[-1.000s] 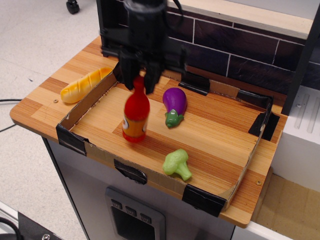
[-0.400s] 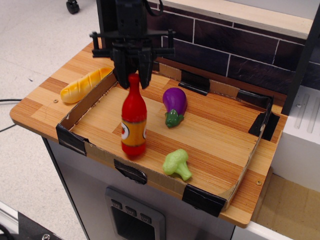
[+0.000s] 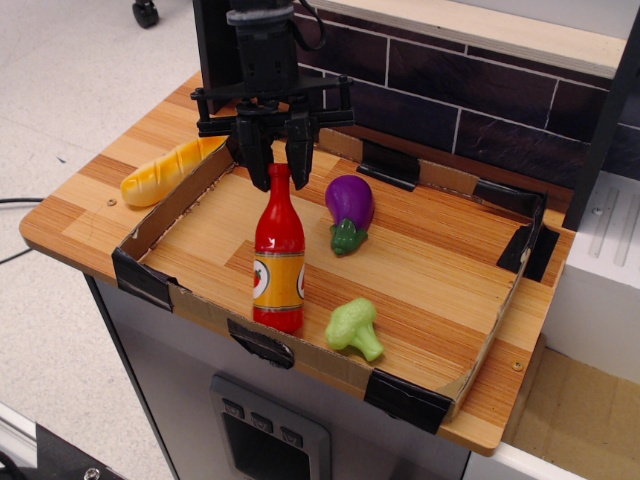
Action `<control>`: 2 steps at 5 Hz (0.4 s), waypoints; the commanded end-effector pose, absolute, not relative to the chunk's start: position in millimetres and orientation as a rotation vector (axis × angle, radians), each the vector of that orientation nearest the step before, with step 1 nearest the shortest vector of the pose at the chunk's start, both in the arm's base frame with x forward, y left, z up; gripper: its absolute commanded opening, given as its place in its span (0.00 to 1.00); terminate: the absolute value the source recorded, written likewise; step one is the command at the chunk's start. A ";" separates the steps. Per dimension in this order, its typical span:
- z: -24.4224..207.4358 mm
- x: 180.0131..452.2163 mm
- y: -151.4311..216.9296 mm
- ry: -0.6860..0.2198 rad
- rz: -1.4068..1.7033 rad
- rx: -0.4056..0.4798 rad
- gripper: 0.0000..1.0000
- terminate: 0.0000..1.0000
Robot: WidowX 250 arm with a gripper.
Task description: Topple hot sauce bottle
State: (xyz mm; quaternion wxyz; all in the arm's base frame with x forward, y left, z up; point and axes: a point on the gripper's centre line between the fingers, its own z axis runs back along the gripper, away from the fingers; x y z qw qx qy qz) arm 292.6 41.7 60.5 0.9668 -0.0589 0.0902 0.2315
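Glossy red plastic hot sauce bottle (image 3: 279,262) upright near front wall; cap tip hidden between spread black pincer (image 3: 279,172) fingers, contact unclear

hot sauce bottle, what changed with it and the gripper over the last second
The hot sauce bottle slid toward the tray's front wall and went from leaning to nearly upright; it has not toppled. The gripper shifted with it and sits around the cap; whether it grips cannot be told. The eggplant, broccoli and bread stayed put.
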 end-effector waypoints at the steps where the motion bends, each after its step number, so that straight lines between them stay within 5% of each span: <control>1: 60.1 322.9 63.2 -0.226 0.423 0.067 0.00 0.00; 2: 34.1 334.5 67.8 -0.233 0.416 0.128 0.00 0.00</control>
